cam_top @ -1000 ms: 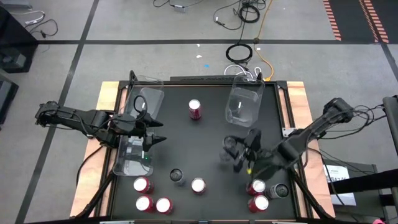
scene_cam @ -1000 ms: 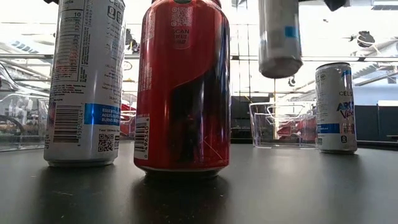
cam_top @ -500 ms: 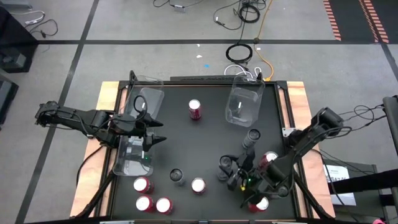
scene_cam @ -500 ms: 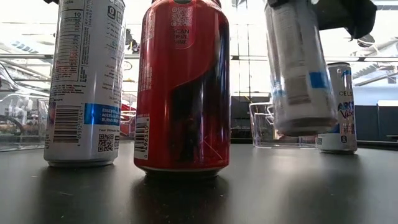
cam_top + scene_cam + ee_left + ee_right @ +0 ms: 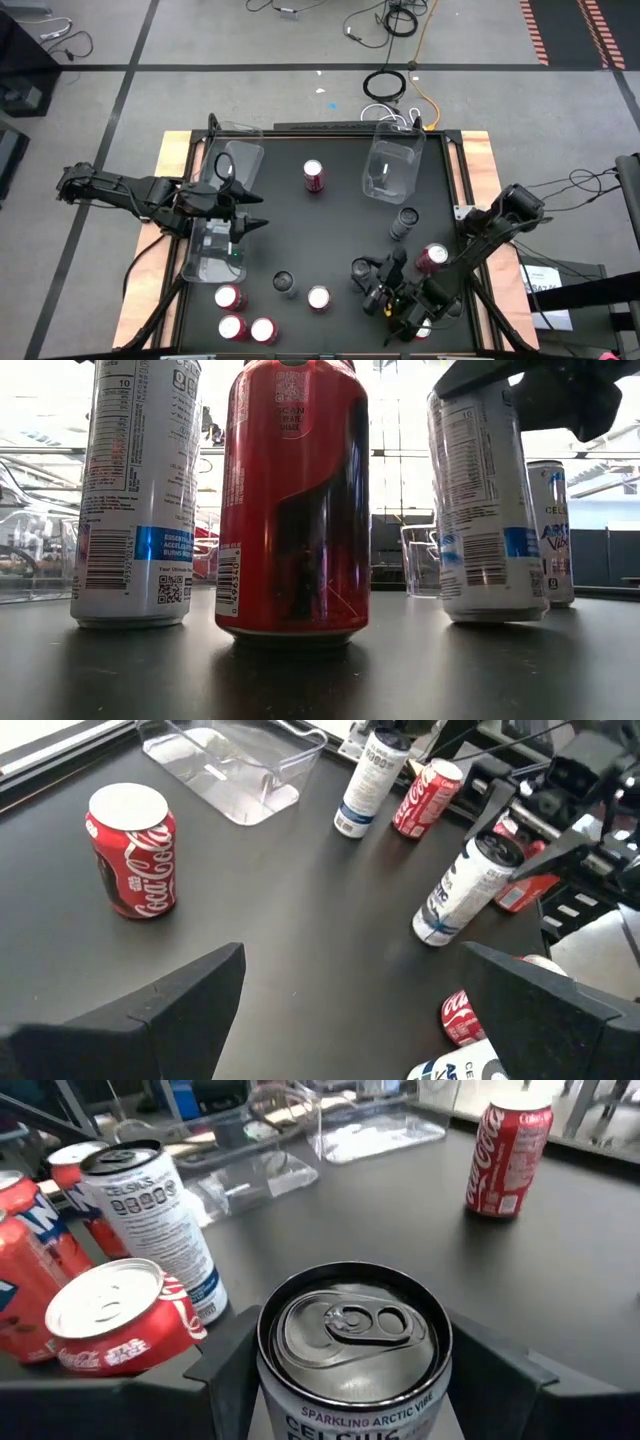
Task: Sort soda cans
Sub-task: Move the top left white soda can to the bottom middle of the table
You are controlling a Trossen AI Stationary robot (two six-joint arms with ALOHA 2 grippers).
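Observation:
Soda cans stand upright across the black table (image 5: 330,225): red ones (image 5: 314,175) (image 5: 319,297) and tall white ones with dark tops (image 5: 405,222) (image 5: 286,283). My right gripper (image 5: 368,278) is near the front, right of centre, shut on a white dark-topped can (image 5: 350,1330). In the low view this can (image 5: 485,510) leans slightly, with its base at the tabletop. My left gripper (image 5: 250,225) hangs open above the left clear bin (image 5: 210,255) with nothing between its fingers (image 5: 190,1010). My right gripper pinches the white can's upper side wall (image 5: 285,1405), just under the rim, between its two fingers (image 5: 225,1365). They come from the table's right, slanting slightly down, across the can. The can leans a little; I cannot tell whether its base (image 5: 490,615) touches the table.
Clear bins stand at the far left (image 5: 235,160) and far right of centre (image 5: 390,170). Red cans cluster at the front left (image 5: 232,327) and by my right arm (image 5: 432,258); one red can (image 5: 120,1315) stands beside a white can (image 5: 155,1220).
My right gripper has come down and toward the table's near edge, carrying the white can. The can has sunk from well above the table to tabletop level and now leans slightly. The grip has stayed shut on it.

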